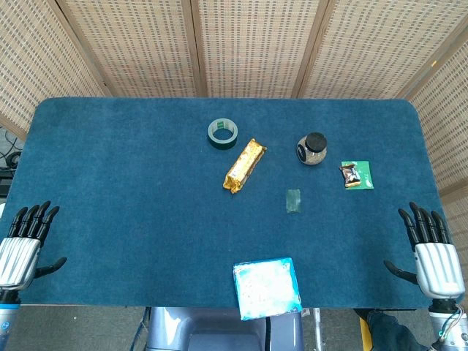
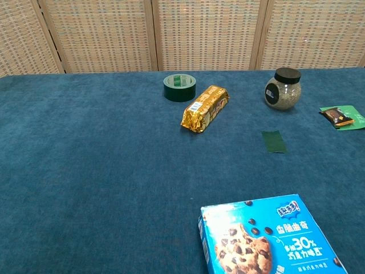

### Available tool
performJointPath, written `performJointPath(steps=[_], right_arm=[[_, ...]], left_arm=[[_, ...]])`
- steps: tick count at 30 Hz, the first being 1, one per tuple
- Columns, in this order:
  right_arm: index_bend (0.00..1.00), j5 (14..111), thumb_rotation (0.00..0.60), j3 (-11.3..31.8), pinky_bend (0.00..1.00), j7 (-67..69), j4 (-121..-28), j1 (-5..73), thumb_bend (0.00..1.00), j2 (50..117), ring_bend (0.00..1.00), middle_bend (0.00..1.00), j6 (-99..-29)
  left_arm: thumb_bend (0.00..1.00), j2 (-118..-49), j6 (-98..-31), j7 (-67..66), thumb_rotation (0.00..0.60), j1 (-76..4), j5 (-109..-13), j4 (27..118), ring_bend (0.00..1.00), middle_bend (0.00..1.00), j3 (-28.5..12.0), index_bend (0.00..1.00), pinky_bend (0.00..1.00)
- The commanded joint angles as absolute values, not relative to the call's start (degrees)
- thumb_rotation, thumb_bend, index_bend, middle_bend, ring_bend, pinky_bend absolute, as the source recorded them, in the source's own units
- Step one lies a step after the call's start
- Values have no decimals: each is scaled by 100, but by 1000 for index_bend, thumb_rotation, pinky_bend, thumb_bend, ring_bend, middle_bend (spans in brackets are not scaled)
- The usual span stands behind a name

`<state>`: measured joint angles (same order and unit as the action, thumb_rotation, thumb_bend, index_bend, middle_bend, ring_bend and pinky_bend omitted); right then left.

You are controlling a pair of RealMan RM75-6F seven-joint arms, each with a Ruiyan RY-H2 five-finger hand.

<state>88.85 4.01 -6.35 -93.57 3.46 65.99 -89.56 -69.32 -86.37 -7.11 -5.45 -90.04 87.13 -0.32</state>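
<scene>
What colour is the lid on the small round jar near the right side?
Black. The jar has a black lid over clear glass with greenish contents, clearest in the chest view.

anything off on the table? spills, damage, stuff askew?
No spills or damage. The cookie box hangs over the near table edge, slightly skewed. The gold packet lies at a slant; the jar stands upright, lid on. Both hands, left and right, rest open at the corners, holding nothing.

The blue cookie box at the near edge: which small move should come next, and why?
Probably the right robot hand should move inward toward the blue cookie box. Both hands are open at the table's sides, holding nothing, and the box seems a little nearer the right one.
</scene>
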Motion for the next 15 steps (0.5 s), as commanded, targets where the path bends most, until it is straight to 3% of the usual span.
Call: performJointPath(steps=[1,8,15], right_arm=[[0,8883,600,398,0,-635,-9349,348,0,6602,0,0,-8942],[21,8962,600,409,0,-531,-9334,495,0,6618,0,0,-8748],[182,9118,600,617,0,-271,-9054,1257,0,6672,0,0,-7867]], left_arm=[[0,-6916,-8604,-693,600,-552,-8981,8728,0,0,-29,0,0],[0,-6885,-8556,-641,600,-574,-8915,8767,0,0,-63,0,0],[0,-6904,-8469,-634,600,-616,-8834,8722,0,0,-100,0,0]])
